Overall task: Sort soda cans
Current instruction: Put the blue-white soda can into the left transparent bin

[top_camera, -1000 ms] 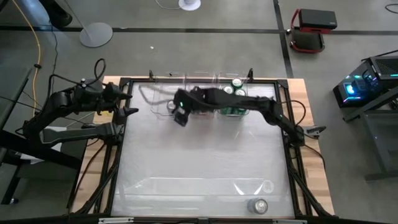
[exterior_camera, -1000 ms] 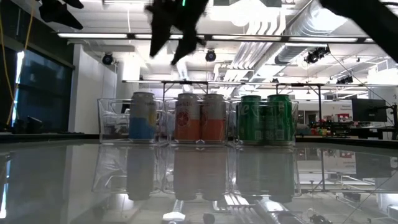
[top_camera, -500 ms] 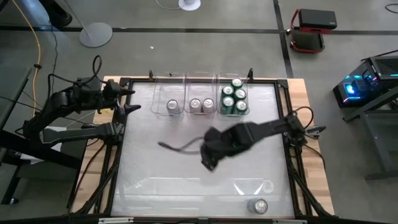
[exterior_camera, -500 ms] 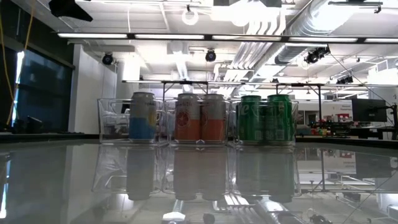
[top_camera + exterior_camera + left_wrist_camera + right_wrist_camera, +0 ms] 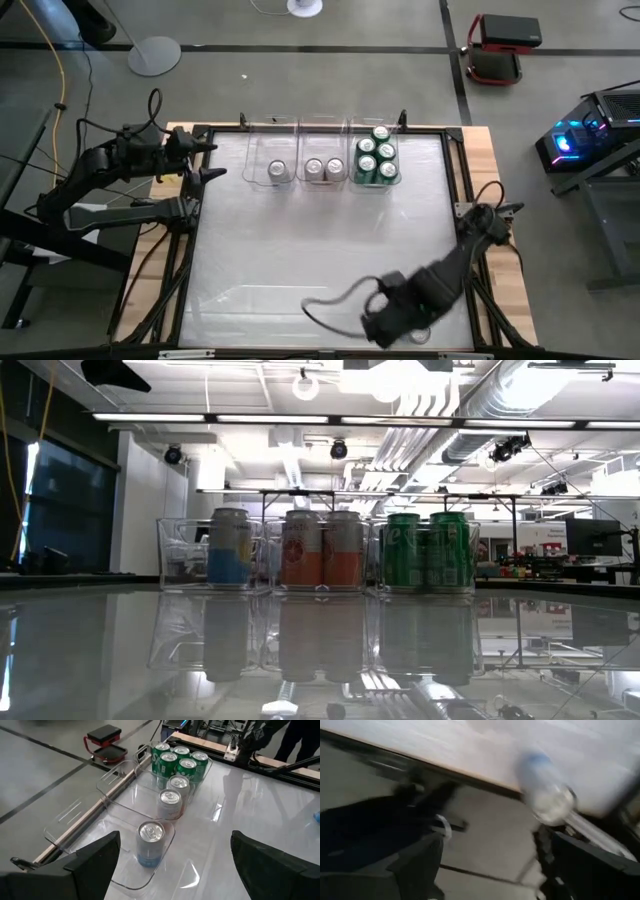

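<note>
Three clear bins stand in a row at the far side. The left bin [image 5: 277,168] has one blue-and-white can [image 5: 150,842], the middle bin two orange-banded cans [image 5: 322,548], and the right bin several green cans [image 5: 376,158]. One more blue-and-white can [image 5: 545,795] stands upright near the table's near right edge. My right gripper [image 5: 378,326] is over there, open, and the can shows just ahead of its fingers in a blurred right wrist view. My left gripper [image 5: 208,160] waits open at the far left, facing the bins.
A black frame [image 5: 455,180] runs around the white table top [image 5: 300,240]. Reflections of the ceiling lights show near the near edge. My right arm [image 5: 450,265] slants across the near right corner. A dark cable [image 5: 330,300] trails behind its gripper.
My right arm has swept from above the far bins across the middle of the table toward the near edge, coming near the upright can at the near right. It has left the low view. The cans in the bins have stayed put.
</note>
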{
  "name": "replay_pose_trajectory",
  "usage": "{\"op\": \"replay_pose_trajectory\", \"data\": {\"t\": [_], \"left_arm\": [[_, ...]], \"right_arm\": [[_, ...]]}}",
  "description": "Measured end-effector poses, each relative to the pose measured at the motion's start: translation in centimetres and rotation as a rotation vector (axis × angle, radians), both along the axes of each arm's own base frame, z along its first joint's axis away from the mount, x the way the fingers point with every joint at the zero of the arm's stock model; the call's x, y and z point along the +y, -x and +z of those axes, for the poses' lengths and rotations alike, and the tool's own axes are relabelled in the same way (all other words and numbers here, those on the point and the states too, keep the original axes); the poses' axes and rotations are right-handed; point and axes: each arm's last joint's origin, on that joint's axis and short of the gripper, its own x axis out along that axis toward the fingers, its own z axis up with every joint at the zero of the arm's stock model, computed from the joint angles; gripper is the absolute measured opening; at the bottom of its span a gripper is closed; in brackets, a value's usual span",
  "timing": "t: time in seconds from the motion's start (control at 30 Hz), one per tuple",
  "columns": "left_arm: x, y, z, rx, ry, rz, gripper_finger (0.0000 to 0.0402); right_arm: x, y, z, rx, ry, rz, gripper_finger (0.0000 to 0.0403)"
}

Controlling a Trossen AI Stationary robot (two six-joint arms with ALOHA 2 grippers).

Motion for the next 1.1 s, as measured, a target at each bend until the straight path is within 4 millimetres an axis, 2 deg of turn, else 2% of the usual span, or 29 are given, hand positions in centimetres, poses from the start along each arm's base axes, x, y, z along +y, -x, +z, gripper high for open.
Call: {"op": "replay_pose_trajectory", "data": {"t": [0.13, 0.23, 0.37, 0.5, 0.77, 1.0, 1.1], "left_arm": [[0.0, 0.0, 0.0, 0.000, 0.000, -0.001, 0.0355], [0.0, 0.0, 0.0, -0.002, 0.004, -0.008, 0.0355], [-0.1, -0.1, 0.0, -0.010, 0.024, -0.048, 0.0355], [-0.2, -0.1, 0.0, -0.014, 0.031, -0.048, 0.0355], [-0.1, -0.1, 0.0, -0.023, 0.046, -0.039, 0.0355], [-0.1, -0.1, 0.0, -0.025, 0.053, -0.035, 0.0355], [-0.2, -0.1, 0.0, -0.027, 0.058, -0.040, 0.0355]], "right_arm": [[2.8, 2.5, -2.9, 0.203, 0.000, -0.008, 0.0355], [3.8, 3.6, -4.2, 0.249, 0.048, -0.041, 0.0355], [3.8, 3.7, -5.7, 0.260, 0.111, -0.062, 0.0355], [3.6, 3.3, -7.5, 0.253, 0.124, -0.008, 0.0355], [3.1, 3.0, -11.5, 0.278, 0.074, 0.097, 0.0355], [3.0, 3.0, -14.1, 0.247, -0.020, 0.202, 0.0351], [2.7, 2.7, -14.5, 0.228, -0.038, 0.245, 0.0337]]}}
